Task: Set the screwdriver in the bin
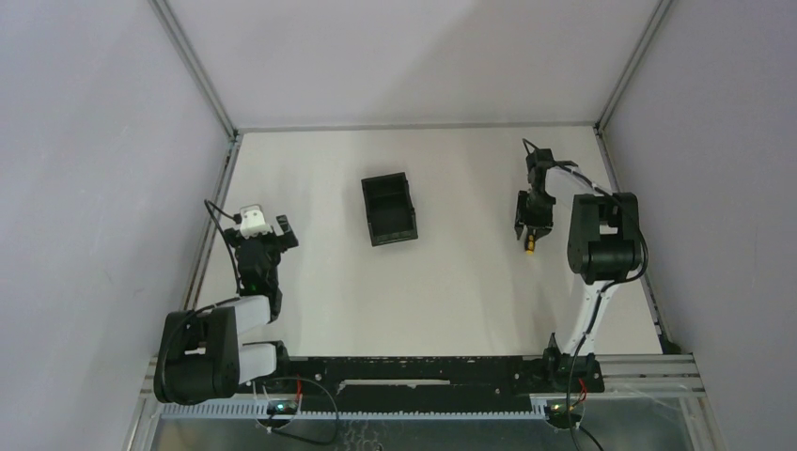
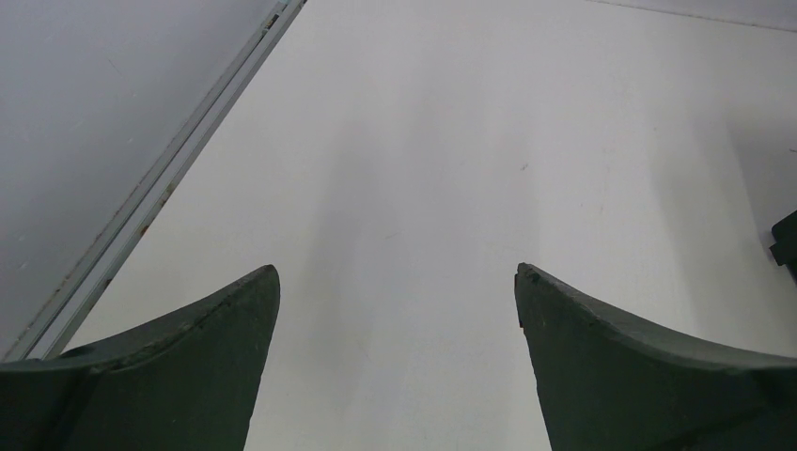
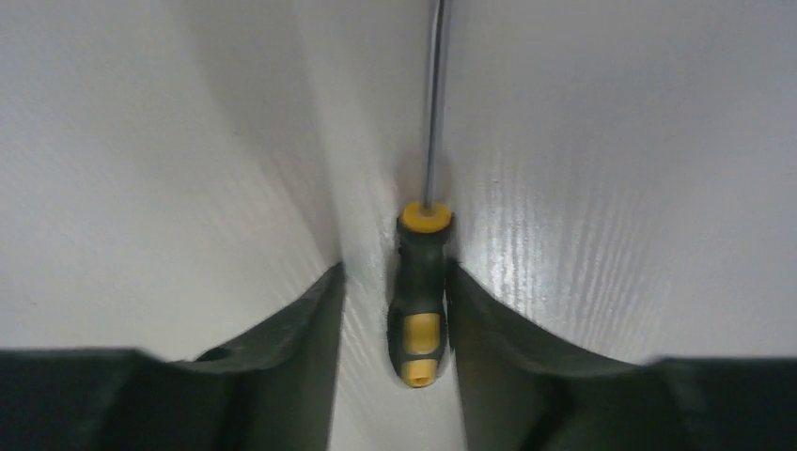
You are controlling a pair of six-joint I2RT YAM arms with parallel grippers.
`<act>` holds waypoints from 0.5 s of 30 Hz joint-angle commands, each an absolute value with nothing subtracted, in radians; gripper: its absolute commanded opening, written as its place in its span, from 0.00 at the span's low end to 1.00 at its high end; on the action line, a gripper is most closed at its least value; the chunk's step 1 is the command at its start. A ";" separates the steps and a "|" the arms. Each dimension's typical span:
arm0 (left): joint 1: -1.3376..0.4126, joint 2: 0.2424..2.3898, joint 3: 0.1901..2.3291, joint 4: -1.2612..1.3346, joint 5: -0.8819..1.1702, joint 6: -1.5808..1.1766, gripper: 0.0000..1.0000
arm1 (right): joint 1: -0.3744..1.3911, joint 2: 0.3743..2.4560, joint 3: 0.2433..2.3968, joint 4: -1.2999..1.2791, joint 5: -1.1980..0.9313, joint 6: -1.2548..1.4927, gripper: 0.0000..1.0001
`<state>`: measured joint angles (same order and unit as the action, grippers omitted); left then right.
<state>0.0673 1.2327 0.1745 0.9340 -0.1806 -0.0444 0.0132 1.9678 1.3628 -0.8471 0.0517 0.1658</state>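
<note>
The screwdriver (image 3: 419, 301) lies flat on the white table, its yellow and black handle toward me and its thin shaft pointing away. My right gripper (image 3: 395, 272) is low over it, jaws straddling the handle. The right finger touches the handle and a gap shows on the left, so it is open. In the top view only the yellow handle end (image 1: 531, 248) shows below the right gripper (image 1: 524, 225). The black bin (image 1: 389, 209) stands empty at mid-table, well left of it. My left gripper (image 1: 273, 233) is open and empty at the left, and its wrist view (image 2: 397, 272) shows bare table.
Metal frame rails run along the table's left edge (image 2: 160, 183) and right edge (image 1: 628, 216), with grey walls beyond. A dark corner (image 2: 788, 246) shows at the right edge of the left wrist view.
</note>
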 commanded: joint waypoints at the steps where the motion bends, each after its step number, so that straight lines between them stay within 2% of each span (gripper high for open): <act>1: 0.063 1.235 0.229 0.974 -0.184 -0.031 1.00 | 0.008 2.005 1.382 -0.777 0.077 0.122 0.38; 3: 0.063 1.235 0.229 0.974 -0.184 -0.031 1.00 | 0.008 2.010 1.398 -0.789 0.091 0.109 0.07; 4: 0.063 1.235 0.229 0.974 -0.184 -0.031 1.00 | 0.008 2.008 1.416 -0.801 0.106 0.106 0.00; 10: 0.063 1.235 0.230 0.974 -0.183 -0.030 1.00 | 0.012 1.935 1.621 -1.021 0.138 0.112 0.00; 15: 0.063 1.235 0.229 0.974 -0.184 -0.031 1.00 | 0.015 1.916 1.865 -1.315 0.120 0.123 0.00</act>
<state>0.0673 1.2327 0.1745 0.9344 -0.1806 -0.0444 0.0135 1.9930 1.6886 -1.0637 0.1047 0.1207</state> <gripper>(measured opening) 0.996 0.065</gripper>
